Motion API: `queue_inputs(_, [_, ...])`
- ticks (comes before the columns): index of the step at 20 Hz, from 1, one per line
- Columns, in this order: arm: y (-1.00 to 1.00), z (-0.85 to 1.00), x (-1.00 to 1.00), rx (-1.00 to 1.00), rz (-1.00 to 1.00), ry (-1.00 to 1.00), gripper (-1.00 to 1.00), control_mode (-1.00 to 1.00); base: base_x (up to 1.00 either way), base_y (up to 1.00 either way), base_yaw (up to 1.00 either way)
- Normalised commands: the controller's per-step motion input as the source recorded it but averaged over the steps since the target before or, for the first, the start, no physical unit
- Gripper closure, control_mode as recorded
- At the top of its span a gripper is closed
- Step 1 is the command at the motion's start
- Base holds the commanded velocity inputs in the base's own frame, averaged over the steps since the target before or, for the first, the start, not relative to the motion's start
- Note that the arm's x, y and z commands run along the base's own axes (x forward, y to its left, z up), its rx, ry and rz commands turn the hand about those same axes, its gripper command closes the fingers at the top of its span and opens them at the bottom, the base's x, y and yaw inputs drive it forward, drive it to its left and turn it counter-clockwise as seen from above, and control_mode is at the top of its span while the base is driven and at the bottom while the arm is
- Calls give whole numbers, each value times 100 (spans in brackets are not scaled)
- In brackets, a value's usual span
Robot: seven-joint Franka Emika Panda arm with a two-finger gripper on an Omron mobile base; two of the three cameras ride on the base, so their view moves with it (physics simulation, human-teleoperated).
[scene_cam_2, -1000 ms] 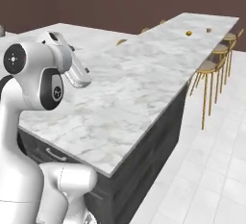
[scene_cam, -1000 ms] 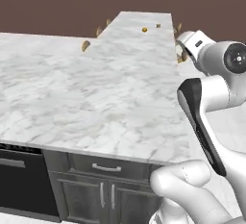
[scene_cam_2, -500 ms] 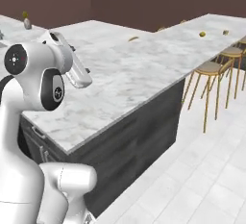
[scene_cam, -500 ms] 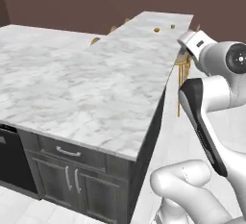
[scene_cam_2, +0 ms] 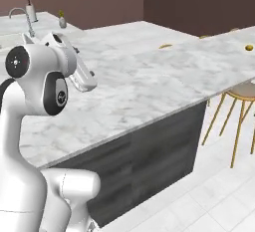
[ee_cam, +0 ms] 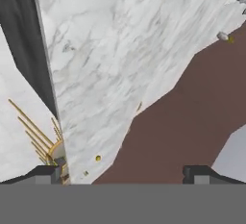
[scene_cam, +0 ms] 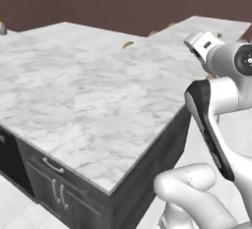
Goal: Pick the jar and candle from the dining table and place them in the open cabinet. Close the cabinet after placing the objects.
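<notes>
My two fingers point(ee_cam: 48, 174) stood as wide apart as they go, and the gripper point(ee_cam: 124, 174) had hold of nothing, with only marble and brown wall showing between the tips. Looking along the hand, I counted one small gold spot point(ee_cam: 98, 158) near the far end of the dining table point(ee_cam: 96, 117), close to its stool-side edge. I took it for the candle, which also showed as one gold dot by the right end of the slab in the right base view. One fainter speck point(ee_cam: 86, 173) lay just beside it, too small for me to tell whether it was the jar. The hand hung above the worktop of the counter point(scene_cam: 74, 90) near its near corner, tilted forward and down and touching nothing. Behind it the arm point(scene_cam_2: 45, 86) was folded up tight, the wrist stacked over a raised elbow and the lower link rising from the base. Along the far edge of the slab I counted three tan seats of the stools point(scene_cam: 128, 43), and one more stool on gold legs stood at the right. At the far left corner I counted one faucet point(scene_cam_2: 20, 16), one bottle point(scene_cam_2: 31, 9) and one small vase point(scene_cam_2: 62, 21). Dark drawers point(scene_cam: 54, 184) sat under the worktop.
</notes>
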Motion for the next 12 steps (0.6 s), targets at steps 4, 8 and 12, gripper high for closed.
queue_inputs(4, [0,0,0,0,0,0,-100,100,95,-97,45])
queue_inputs(8, [0,0,0,0,0,0,-100,100,21,-100,39])
queue_inputs(12, [0,0,0,0,0,0,-100,100,0,-100,42])
